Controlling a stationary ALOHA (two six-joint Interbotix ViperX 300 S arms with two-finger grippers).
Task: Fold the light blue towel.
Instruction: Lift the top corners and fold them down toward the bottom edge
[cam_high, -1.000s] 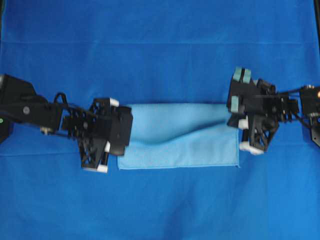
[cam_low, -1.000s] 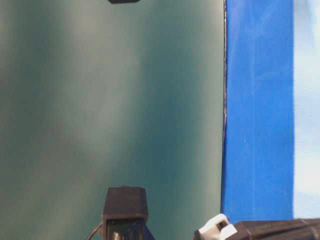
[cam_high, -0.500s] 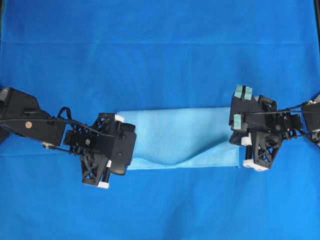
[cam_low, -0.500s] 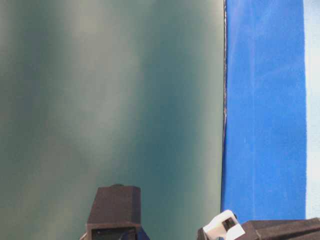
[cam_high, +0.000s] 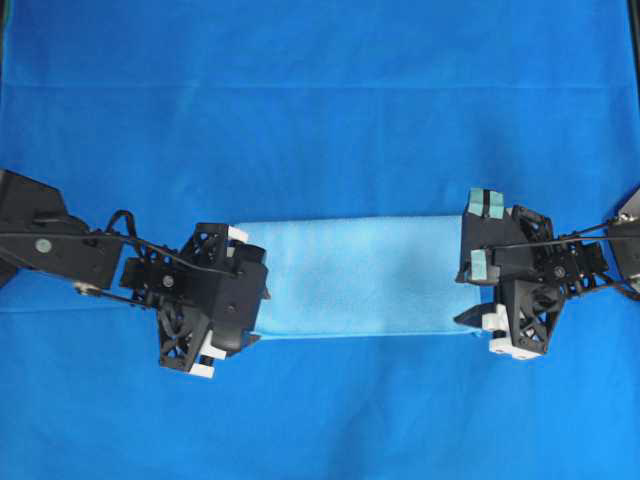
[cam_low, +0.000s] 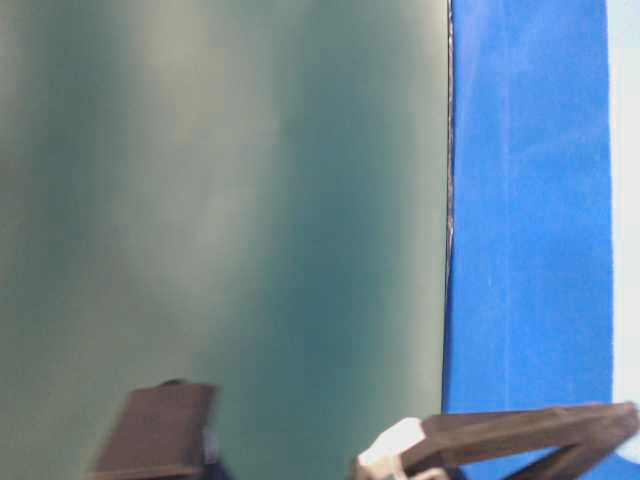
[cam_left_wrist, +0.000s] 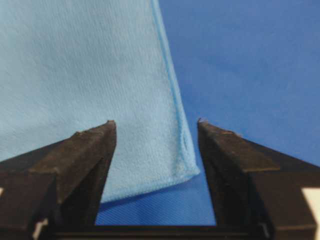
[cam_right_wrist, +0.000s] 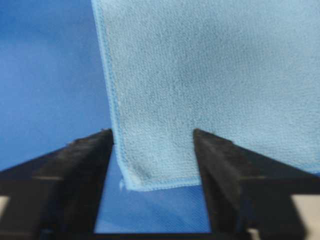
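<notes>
we are moving over the broad royal-blue table covering (cam_high: 320, 90), where the pale sky-blue microfibre towel (cam_high: 360, 275) is lying folded in half between our arms. our left gripper (cam_left_wrist: 156, 131) and right gripper (cam_right_wrist: 152, 137) are each hovering spread around a near corner, apparently so the fold lies flat. only the wrist views are showing stitched hems lying free between the jaws; the overhead view is hiding them.

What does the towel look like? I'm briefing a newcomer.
On the large royal-blue table covering, look midway between the two black end effectors. The pale sky-blue microfibre towel lies there as a flat, wide rectangle, lighter than the covering, with a thin stitched hem.
</notes>
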